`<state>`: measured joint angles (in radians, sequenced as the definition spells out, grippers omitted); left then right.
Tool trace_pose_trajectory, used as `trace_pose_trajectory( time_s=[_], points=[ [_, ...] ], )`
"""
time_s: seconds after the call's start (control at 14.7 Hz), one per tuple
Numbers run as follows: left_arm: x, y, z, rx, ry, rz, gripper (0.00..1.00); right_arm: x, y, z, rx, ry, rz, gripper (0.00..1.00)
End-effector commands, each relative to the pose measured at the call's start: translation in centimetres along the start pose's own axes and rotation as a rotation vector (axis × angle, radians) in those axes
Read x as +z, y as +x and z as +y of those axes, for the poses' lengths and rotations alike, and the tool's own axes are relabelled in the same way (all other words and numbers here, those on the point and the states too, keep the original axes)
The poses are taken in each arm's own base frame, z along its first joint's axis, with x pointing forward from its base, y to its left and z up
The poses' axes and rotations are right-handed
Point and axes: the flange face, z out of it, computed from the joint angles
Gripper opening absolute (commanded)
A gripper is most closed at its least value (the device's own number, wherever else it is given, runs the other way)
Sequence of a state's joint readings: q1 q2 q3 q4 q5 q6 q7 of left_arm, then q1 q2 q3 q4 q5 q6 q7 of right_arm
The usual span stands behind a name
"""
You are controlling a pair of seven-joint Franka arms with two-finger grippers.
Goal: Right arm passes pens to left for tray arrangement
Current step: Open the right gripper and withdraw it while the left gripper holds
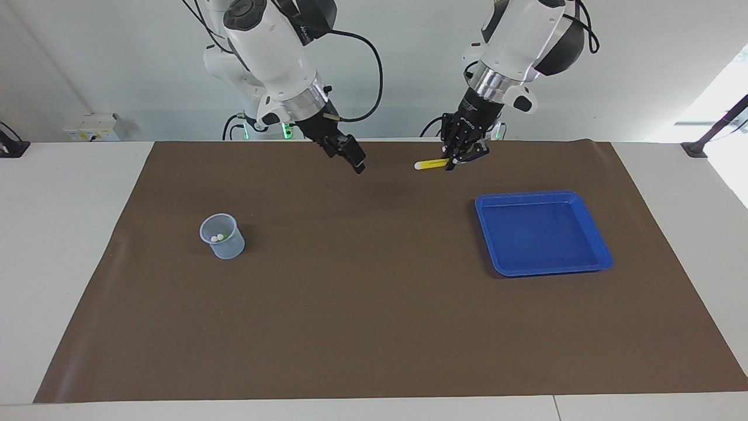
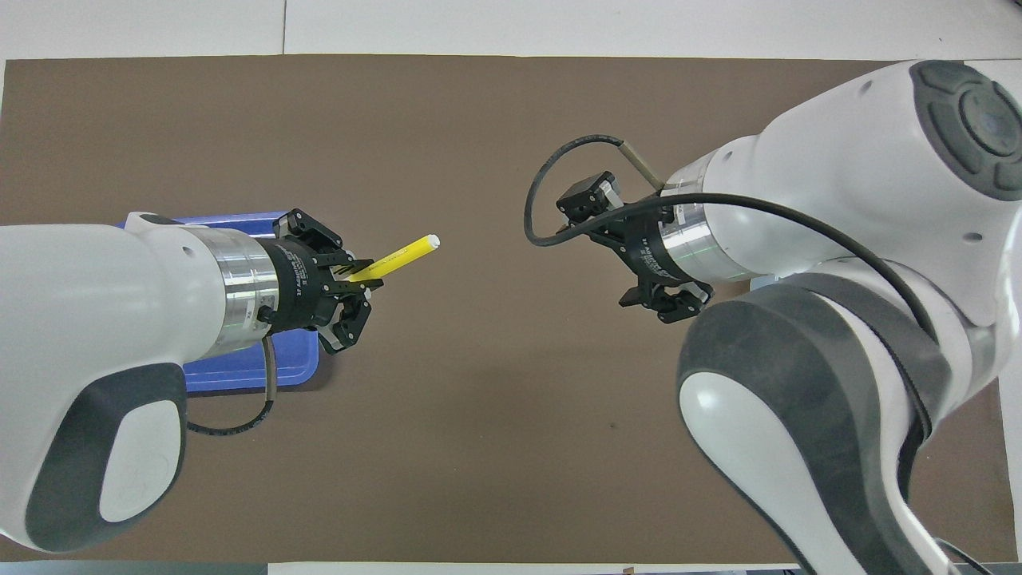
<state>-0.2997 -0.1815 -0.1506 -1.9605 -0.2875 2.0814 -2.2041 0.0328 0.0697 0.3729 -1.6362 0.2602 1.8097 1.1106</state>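
the left gripper (image 1: 453,159) hangs over the brown mat about midway between its front and back edges, toward the left arm's end, clenched on the butt end of the yellow pen (image 1: 430,164), which sticks out level with its whitish cap pointing toward the right arm. the right gripper (image 1: 352,159) hangs over the mat about as far out, nearer the middle, well apart from the pen's cap, its fingers spread wide and holding nothing. one pen of the three has passed across; it is not yet in the tray. about as far from the robots as the grippers, toward the left arm's end, the blue tray (image 1: 602,257) lies bare on the mat. about as far out as the tray, toward the right arm's end, the small translucent cup (image 1: 225,242) stands upright with two whitish caps showing inside it, the green pen (image 1: 223,236) among them; the other pen's colour cannot be told. judging by its looks, the yellow pen is light, stiff and smooth-barrelled, so a pinch near one end leaves it free to swing or slip; a grip closer to mid-barrel would steady it. laid in the tray it may roll, being round, so it wants lowering close to the tray's floor before release. the pens in the cup offer only their cap ends for a pinch from above.
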Motion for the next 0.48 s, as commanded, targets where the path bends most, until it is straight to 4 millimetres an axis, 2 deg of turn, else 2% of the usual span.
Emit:
trace_pose_trajectory(
  time_s=[0.0,0.2,0.41],
  points=[
    [-0.4,2.7,1.1,0.163,0.003,0.005,0.00,0.5,1.0,2.3,-0.117,-0.083,0.098,1.00],
    [-0.1,5.5,2.8,0.352,0.053,-0.023,0.00,-0.4,4.3,4.4,-0.249,-0.116,0.102,1.00],
    [1.6,9.1,4.6,0.603,0.103,-0.032,0.00,-1.8,8.1,6.7,-0.376,-0.149,0.127,1.00]
  ],
)
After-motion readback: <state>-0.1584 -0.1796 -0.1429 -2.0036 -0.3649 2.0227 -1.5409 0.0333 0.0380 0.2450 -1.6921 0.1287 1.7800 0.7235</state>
